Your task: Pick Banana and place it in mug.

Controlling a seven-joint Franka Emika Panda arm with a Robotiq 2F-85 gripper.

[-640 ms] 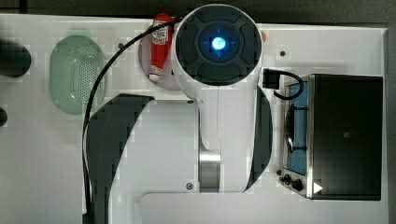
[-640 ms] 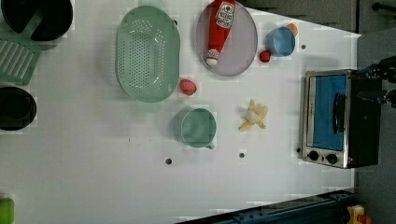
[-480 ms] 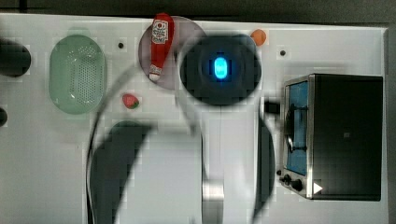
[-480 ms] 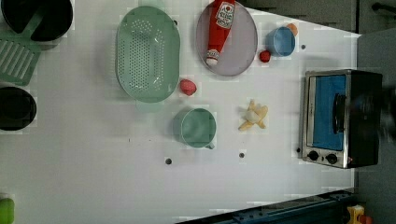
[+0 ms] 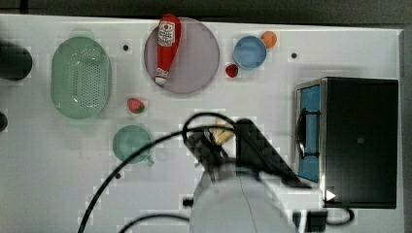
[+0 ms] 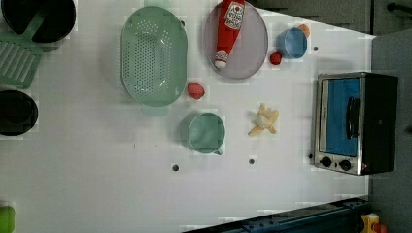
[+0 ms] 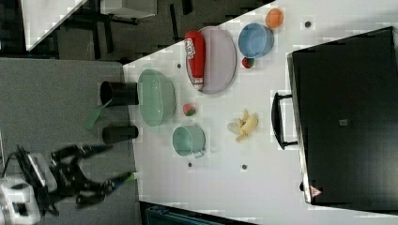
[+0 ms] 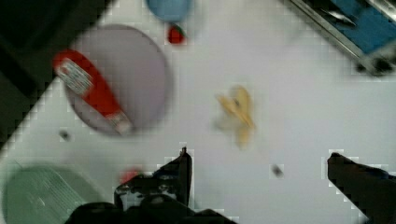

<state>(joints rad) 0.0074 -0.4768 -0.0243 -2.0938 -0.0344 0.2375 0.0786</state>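
The pale yellow banana (image 6: 264, 121) lies on the white table, between the teal mug and the toaster oven in the left view. It is also in the right view (image 7: 245, 124) and the wrist view (image 8: 238, 114). The mug (image 6: 206, 132) stands upright and empty, its handle toward the table's front edge; the top view (image 5: 131, 141) and right view (image 7: 188, 139) show it too. My gripper (image 8: 261, 163) is open above the table, with the banana ahead of its two dark fingers (image 8: 180, 165) and nothing between them. My arm (image 5: 233, 194) covers part of the banana (image 5: 223, 133) in the top view.
A pale green colander (image 6: 153, 54) and a red strawberry (image 6: 195, 90) sit behind the mug. A ketchup bottle (image 6: 228, 31) lies on a grey plate (image 6: 252, 48). Beside it are a blue bowl (image 6: 293, 42) and a small red fruit (image 6: 275, 58). A toaster oven (image 6: 354, 124) stands at the left view's right.
In the top view my arm has swung from the back middle of the table to the front, uncovering the plate, bottle and bowl. Banana and mug have not moved.
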